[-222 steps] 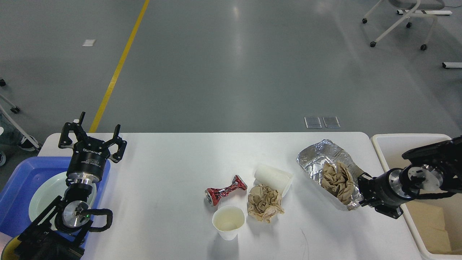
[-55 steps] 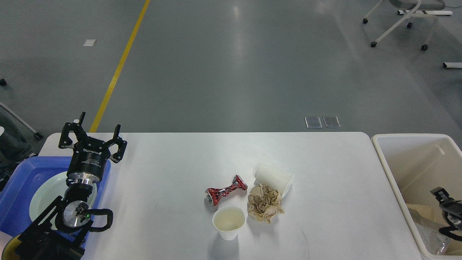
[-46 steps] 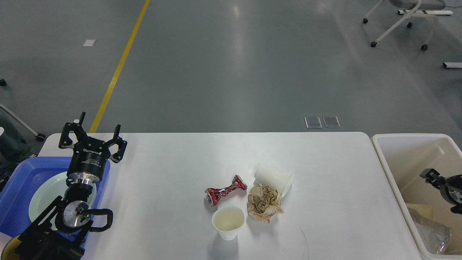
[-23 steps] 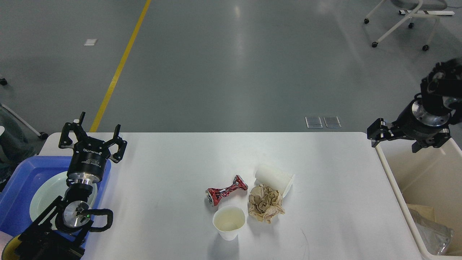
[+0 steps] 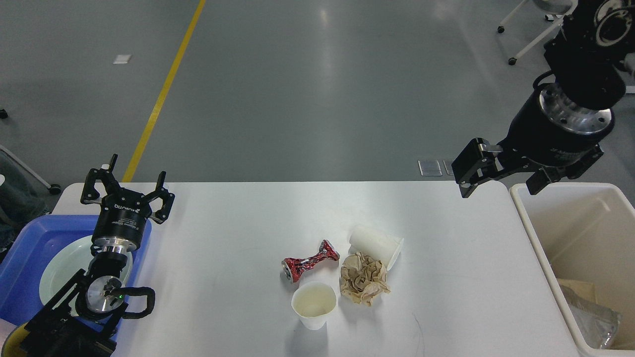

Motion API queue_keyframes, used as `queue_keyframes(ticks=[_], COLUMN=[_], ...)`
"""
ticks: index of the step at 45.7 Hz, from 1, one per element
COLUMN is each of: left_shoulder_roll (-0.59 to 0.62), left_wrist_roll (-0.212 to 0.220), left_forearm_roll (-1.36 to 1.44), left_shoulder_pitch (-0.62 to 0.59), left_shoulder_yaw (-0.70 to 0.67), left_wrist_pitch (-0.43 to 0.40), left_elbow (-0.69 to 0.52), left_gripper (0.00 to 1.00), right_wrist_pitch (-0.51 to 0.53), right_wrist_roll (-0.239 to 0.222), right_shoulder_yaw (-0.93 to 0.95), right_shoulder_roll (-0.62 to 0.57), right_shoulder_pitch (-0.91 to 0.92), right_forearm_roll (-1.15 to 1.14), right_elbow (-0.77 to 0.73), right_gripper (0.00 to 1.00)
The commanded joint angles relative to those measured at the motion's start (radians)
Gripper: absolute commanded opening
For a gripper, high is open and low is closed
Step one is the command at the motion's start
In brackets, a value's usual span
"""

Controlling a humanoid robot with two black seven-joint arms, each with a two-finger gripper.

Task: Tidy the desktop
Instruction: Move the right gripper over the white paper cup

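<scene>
Crumpled foil [image 5: 593,317] lies in the cream bin [image 5: 529,223]

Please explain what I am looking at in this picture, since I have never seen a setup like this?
This is the view from a humanoid robot's own head, looking down at the desktop it is tidying. The black arms are its own. The left tool hovers open over a blue tray holding a pale plate. The right tool hangs open above the desktop's far right corner, holding nothing. On the desktop lie a crushed red can, a crumpled brown paper, a tipped white cup and an upright cup. The cream bin at right already holds rubbish.
</scene>
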Motion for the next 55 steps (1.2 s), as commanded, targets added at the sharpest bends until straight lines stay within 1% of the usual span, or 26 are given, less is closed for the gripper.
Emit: queue_keyframes(ticks=[1,4,7,30,37,41,46,51,55], left_shoulder_roll=[0.000,0.000,0.000,0.002,0.000,0.000,0.000,0.000,0.000], left_wrist_roll=[0.000,0.000,0.000,0.000,0.000,0.000,0.000,0.000,0.000], left_forearm_roll=[0.001,0.000,0.000,0.001,0.000,0.000,0.000,0.000,0.000], left_shoulder_pitch=[0.000,0.000,-0.001,0.000,-0.001,-0.001,-0.001,0.000,-0.001], left_shoulder_yaw=[0.000,0.000,0.000,0.000,0.000,0.000,0.000,0.000,0.000], left_wrist_pitch=[0.000,0.000,0.000,0.000,0.000,0.000,0.000,0.000,0.000], left_elbow=[0.000,0.000,0.000,0.000,0.000,0.000,0.000,0.000,0.000], left_gripper=[0.96,0.96,0.96,0.96,0.96,0.96,0.96,0.96,0.96], right_wrist_pitch=[0.000,-0.011,-0.015,-0.017,-0.052,-0.113,-0.233,-0.386,-0.517], right_wrist_roll=[0.000,0.000,0.000,0.000,0.000,0.000,0.000,0.000,0.000], right_shoulder_yaw=[0.011,0.013,0.013,0.014,0.088,0.122,0.177,0.225,0.235], right_shoulder_roll=[0.067,0.119,0.142,0.171,0.177,0.209,0.242,0.289,0.380], right_shoulder_pitch=[0.079,0.082,0.075,0.064,0.018,-0.034,-0.132,-0.301,-0.454], right_forearm_roll=[0.085,0.145,0.167,0.176,0.217,0.231,0.233,0.240,0.270], right_elbow=[0.047,0.043,0.032,0.029,0.027,0.021,0.017,-0.018,-0.071], right_gripper=[1.00,1.00,1.00,1.00,1.00,1.00,1.00,1.00,1.00])
